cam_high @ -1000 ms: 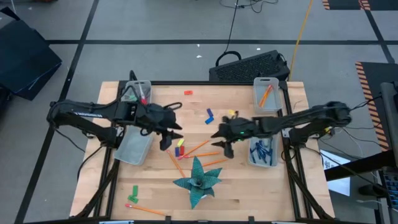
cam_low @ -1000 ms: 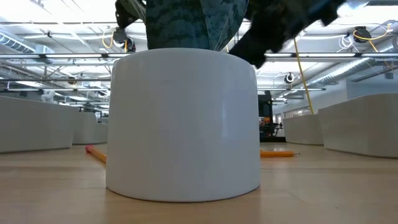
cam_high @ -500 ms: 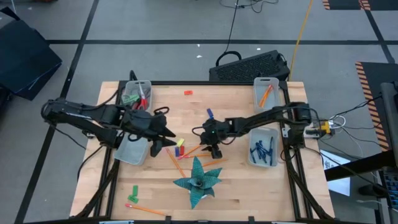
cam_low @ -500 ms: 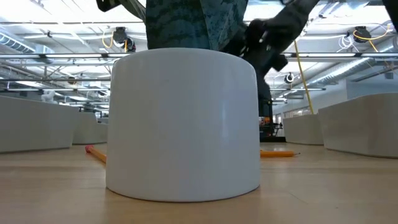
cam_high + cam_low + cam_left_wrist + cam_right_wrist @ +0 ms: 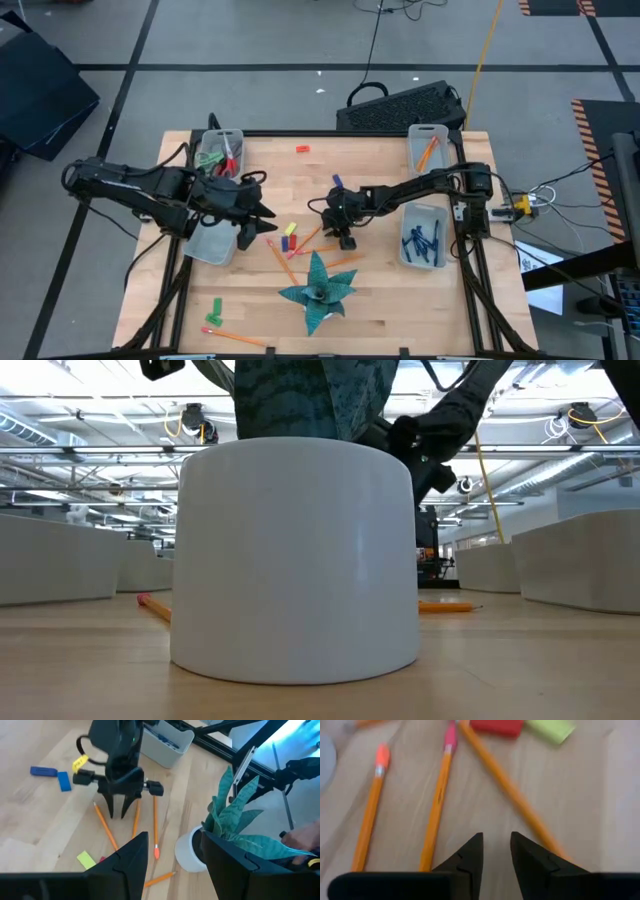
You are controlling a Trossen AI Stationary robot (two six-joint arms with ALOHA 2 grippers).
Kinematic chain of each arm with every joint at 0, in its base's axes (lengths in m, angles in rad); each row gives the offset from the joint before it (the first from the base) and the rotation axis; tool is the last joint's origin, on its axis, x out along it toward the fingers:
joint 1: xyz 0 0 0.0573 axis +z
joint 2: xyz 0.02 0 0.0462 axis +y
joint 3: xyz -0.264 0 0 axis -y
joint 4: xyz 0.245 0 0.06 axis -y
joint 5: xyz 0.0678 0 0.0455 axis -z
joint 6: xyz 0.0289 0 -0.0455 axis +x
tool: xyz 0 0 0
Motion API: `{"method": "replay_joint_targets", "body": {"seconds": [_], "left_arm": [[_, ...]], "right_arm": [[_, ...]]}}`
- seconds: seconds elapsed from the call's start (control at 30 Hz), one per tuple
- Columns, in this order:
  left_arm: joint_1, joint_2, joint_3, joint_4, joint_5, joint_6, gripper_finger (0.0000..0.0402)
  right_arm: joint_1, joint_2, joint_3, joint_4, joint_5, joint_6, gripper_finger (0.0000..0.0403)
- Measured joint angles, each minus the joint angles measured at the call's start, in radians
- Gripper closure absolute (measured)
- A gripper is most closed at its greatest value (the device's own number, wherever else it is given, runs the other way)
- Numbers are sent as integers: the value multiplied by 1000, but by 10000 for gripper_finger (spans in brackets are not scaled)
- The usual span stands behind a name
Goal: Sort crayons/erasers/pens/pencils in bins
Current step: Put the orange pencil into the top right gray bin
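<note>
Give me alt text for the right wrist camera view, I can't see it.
The right gripper, fingers slightly apart and empty, hovers close above a wooden table over three orange pencils. Two lie roughly parallel with pink-orange eraser ends; a third runs diagonally beside the fingers. A red eraser and a yellow-green eraser sit beyond the pencils.

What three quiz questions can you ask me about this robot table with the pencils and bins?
1. True or false: the blue pens lie inside a bin on the table's right side.
2. Pick one: the right gripper is right above A) spoons, B) orange pencils, C) a cup.
3. Fill the gap: the white pot holds a green ____.

Key: 1 true; 2 B; 3 plant.
</note>
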Motion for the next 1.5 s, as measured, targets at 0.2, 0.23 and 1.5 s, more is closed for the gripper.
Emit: {"method": "replay_joint_targets", "body": {"seconds": [0.2,0.23,1.5], "left_arm": [[0,0,0,0,0,-11,215],[0,0,0,0,0,-11,215],[115,-1,0,180,-321,65,215]], "right_arm": [[-5,-35,3,102,1,26,313],[-12,-31,2,100,-3,28,311],[18,-327,-3,-347,103,-211,402]]}}
